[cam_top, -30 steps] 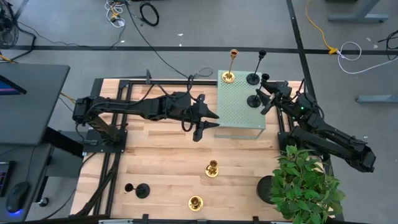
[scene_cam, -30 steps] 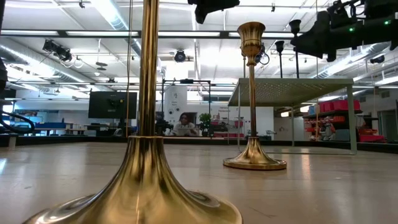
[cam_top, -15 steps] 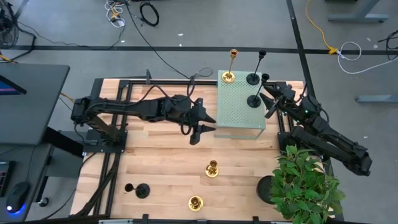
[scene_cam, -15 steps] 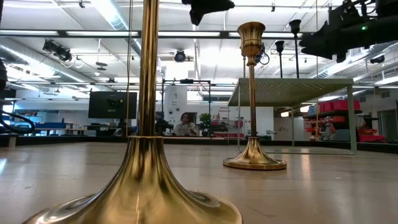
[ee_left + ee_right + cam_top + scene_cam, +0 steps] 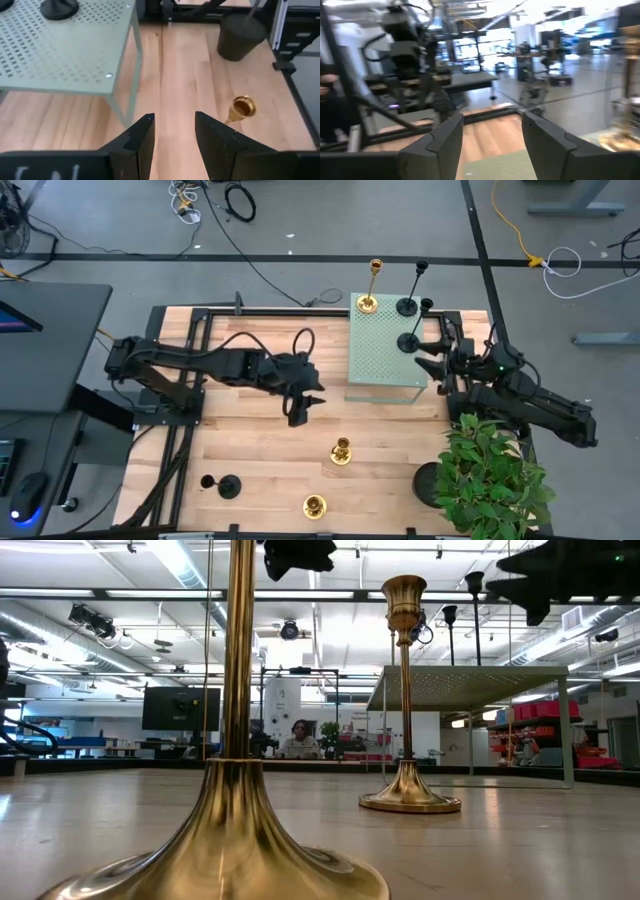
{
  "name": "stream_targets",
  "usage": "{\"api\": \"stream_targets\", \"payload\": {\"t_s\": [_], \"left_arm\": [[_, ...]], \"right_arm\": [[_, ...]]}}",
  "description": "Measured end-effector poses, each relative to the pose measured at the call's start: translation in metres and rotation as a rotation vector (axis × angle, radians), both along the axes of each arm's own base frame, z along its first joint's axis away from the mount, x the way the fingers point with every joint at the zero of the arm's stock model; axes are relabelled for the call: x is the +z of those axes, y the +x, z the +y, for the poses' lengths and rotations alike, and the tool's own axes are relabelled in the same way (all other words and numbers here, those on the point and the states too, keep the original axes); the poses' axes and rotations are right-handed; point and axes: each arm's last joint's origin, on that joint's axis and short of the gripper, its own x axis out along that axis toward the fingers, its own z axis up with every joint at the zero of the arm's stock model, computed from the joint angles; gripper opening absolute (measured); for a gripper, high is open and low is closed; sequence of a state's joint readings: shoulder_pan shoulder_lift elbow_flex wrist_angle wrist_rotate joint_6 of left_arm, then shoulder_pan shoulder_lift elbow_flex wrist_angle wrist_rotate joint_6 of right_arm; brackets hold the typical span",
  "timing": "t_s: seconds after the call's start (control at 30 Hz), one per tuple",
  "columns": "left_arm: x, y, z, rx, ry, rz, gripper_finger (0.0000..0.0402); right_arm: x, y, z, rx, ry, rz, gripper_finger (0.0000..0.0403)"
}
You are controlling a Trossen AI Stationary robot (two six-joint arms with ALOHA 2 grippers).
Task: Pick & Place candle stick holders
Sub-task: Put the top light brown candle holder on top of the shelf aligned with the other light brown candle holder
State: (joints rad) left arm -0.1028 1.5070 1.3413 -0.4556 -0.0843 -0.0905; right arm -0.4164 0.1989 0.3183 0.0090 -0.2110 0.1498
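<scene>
A pale green perforated stand [image 5: 385, 350] bears a gold candlestick [image 5: 368, 302] and two black ones [image 5: 407, 307] [image 5: 408, 342], each on its round base. Two gold candlesticks [image 5: 341, 450] [image 5: 314, 505] and a black one [image 5: 228, 487] stand on the wooden table. My left gripper [image 5: 303, 402] is open and empty above the table, left of the stand; its wrist view [image 5: 172, 130] shows a gold candlestick [image 5: 243, 107] ahead. My right gripper [image 5: 420, 363] is open and empty at the stand's right near corner; it also shows in its wrist view [image 5: 490, 132].
A black round pot [image 5: 430, 480] with a green plant [image 5: 490, 475] stands at the table's near right corner. In the low view a gold candlestick [image 5: 235, 740] stands close to the camera, another [image 5: 405, 690] behind it. A person sits far off in the room.
My left gripper has drawn away from the stand's near left corner, toward the table's left and near edges. My right gripper has moved away from the black candlestick on the stand, toward the table's near edge. The candlesticks have kept still.
</scene>
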Motion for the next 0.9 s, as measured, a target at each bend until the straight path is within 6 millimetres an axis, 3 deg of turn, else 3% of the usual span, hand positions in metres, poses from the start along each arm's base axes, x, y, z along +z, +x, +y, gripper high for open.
{"api": "stream_targets", "payload": {"t_s": [0.43, 0.63, 0.9], "left_arm": [[-0.008, -0.006, -0.043, -0.037, 0.011, 0.031, 0.0142], [-0.042, -0.006, -0.054, -0.049, -0.047, 0.001, 0.0142], [-0.091, -0.008, -0.067, -0.101, -0.071, -0.047, 0.0142]], "right_arm": [[0.009, 0.004, 0.025, 0.304, 0.02, -0.093, 0.0204], [0.013, 0.01, 0.035, 0.415, 0.016, -0.126, 0.0204], [0.008, 0.025, 0.043, 0.439, 0.048, -0.067, 0.0204]]}}
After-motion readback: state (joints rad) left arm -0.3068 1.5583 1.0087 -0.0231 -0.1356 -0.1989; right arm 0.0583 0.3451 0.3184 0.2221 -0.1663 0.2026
